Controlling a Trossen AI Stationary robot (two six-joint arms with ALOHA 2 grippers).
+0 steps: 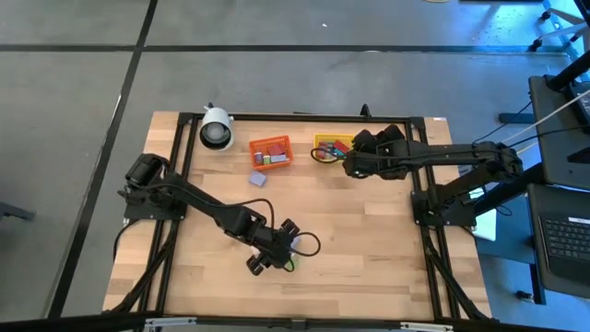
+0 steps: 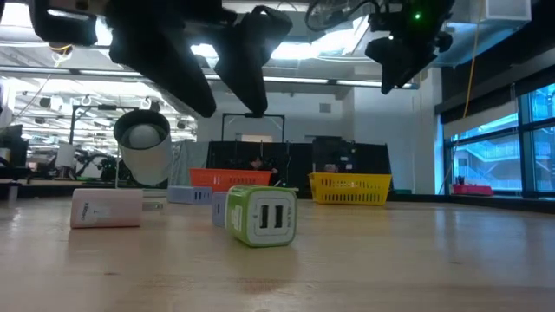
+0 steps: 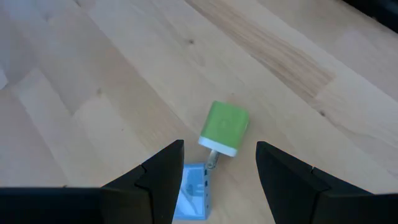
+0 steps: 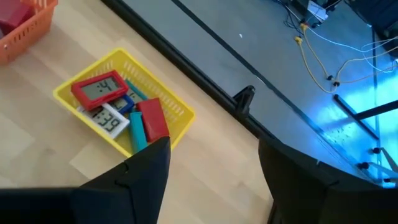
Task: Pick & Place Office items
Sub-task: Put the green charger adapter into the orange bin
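Left gripper [image 3: 219,180] is hanging open over the green charger [image 3: 224,128]; I'm lining up the pick. Next I'm judging a straight descent, then closing.

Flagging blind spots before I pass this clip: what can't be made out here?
- High view: green charger nearly hidden under the left gripper.
- High view: orange bin contents too small to identify.
- Left wrist view: blue item cut off by the edge and a finger.
- Low view: yellow bin contents hidden behind its wall.
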